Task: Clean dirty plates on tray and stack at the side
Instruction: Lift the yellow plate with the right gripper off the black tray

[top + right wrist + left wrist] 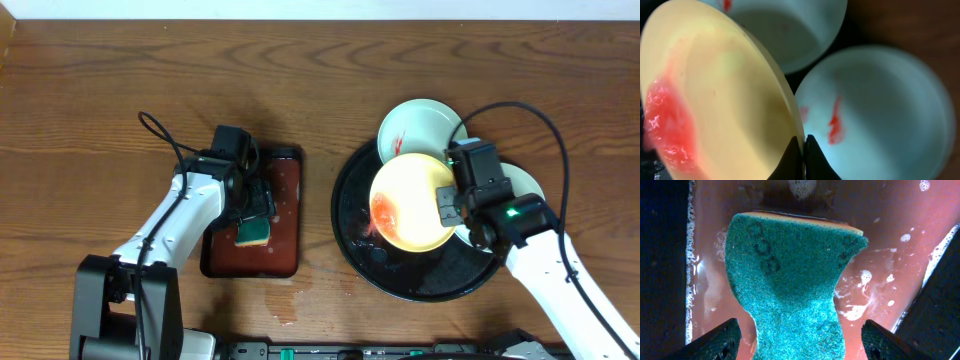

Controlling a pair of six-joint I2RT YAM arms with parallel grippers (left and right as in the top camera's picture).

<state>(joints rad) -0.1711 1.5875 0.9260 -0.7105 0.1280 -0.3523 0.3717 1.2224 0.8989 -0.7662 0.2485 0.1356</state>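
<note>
My right gripper (447, 203) is shut on the rim of the pale yellow plate (412, 203) and holds it tilted over the large black tray (352, 235); the plate has a red smear at its left. In the right wrist view the fingers (803, 150) pinch the yellow plate's edge (730, 90). Two pale mint plates with red smears lie on the tray: one at the back (420, 125), (790, 30), one at the right (525, 182), (875, 115). My left gripper (255, 205) is open around a green sponge (253, 232), (790, 280), with its jaws (799, 340) apart on both sides.
The sponge lies in a rectangular dark red-brown tray (285, 245) with soapy water (880, 280), left of the black tray. Bare wood-grain tabletop (100, 90) lies around both trays. Cables run from both arms.
</note>
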